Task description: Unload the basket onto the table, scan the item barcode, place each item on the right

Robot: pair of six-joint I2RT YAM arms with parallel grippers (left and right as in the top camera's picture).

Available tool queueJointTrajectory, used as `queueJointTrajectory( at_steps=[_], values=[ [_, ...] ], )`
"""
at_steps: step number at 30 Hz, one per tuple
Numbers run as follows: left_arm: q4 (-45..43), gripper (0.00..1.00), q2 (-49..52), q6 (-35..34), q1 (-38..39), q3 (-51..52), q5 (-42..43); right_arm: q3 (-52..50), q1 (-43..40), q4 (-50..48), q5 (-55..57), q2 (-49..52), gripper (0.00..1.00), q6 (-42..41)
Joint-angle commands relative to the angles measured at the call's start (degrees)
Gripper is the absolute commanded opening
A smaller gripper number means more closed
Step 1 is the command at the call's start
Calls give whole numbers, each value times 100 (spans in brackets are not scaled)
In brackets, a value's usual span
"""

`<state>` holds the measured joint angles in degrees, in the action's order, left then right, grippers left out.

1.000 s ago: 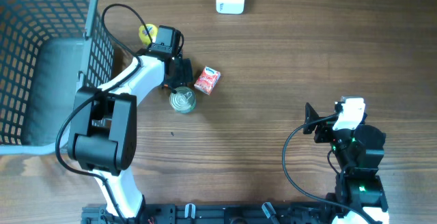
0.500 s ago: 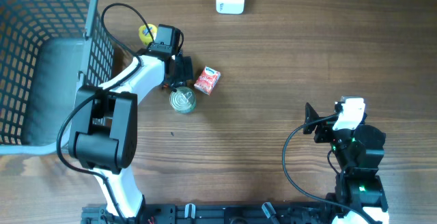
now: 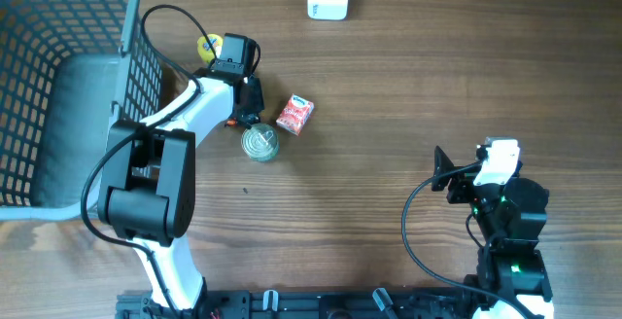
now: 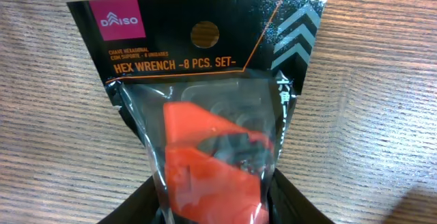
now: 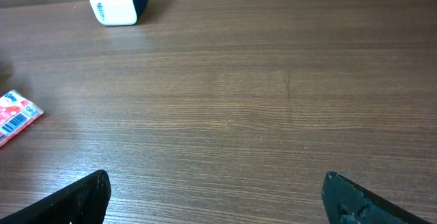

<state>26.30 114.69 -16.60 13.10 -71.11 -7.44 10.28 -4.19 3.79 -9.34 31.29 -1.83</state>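
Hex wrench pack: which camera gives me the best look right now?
Left wrist: the hex wrench pack fills the frame, label readable, between the fingers of the left gripper. Overhead, the gripper covers nearly all of it. Right wrist doesn't show it.

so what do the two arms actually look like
The left arm has a white link, boxy black joints and a looping black cable. The right arm is black with a white wrist block and small green lights. Gripper fingers are black.
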Motion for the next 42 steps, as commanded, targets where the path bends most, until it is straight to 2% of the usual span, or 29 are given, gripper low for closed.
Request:
queueJointTrajectory(
  at_steps=[1,12,15,20,38,42],
  values=[
    [90,20,415,-83,13,168,417,116,-17,-22,-9,2,100,11],
    [92,18,415,-79,13,168,415,116,-17,-24,-7,2,100,13],
    [92,14,413,-81,13,168,417,116,-17,-24,-7,2,100,13],
    [116,16,376,-81,13,166,417,116,-17,-22,-7,2,100,13],
    [179,17,-710,-83,13,55,426,116,-17,-24,-7,2,100,15],
    [177,17,-901,-210,13,55,660,116,-17,-26,-7,2,100,13]
  ],
)
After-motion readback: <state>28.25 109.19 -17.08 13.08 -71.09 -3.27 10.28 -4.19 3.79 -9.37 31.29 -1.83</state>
